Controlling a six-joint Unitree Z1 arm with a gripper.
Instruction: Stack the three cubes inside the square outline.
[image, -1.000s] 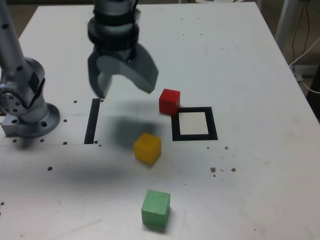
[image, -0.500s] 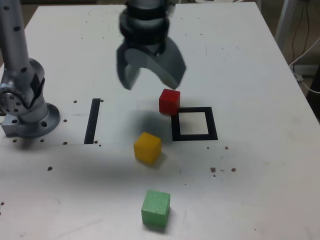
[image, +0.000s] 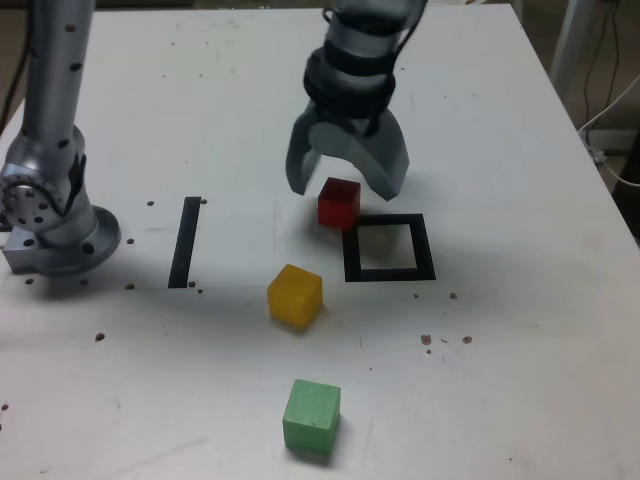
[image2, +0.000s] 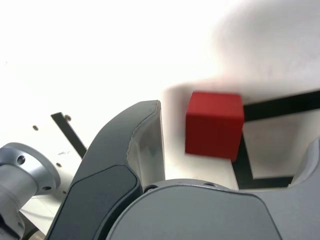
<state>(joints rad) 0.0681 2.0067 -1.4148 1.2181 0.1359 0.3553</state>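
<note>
The red cube (image: 339, 202) (image2: 214, 125) rests on the white table, touching the far-left corner of the square outline (image: 389, 248) (image2: 260, 145) in the exterior view. My gripper (image: 345, 187) hangs open just over the red cube, one finger on each side of it, nothing held. The yellow cube (image: 295, 295) lies nearer the camera, to the outline's left in the exterior view. Closest to the front edge sits the green cube (image: 311, 417). In the wrist view the red cube, part of the outline and one dark finger (image2: 137, 150) show.
The arm's grey base (image: 55, 225) stands at the exterior view's left. A straight black tape strip (image: 184, 241) (image2: 70, 132) lies between the base and the cubes. Cables (image: 610, 110) hang off the table's right side.
The open gripper has swung to the exterior view's right, from above the tape strip to over the red cube, and come lower. The cubes have not moved.
</note>
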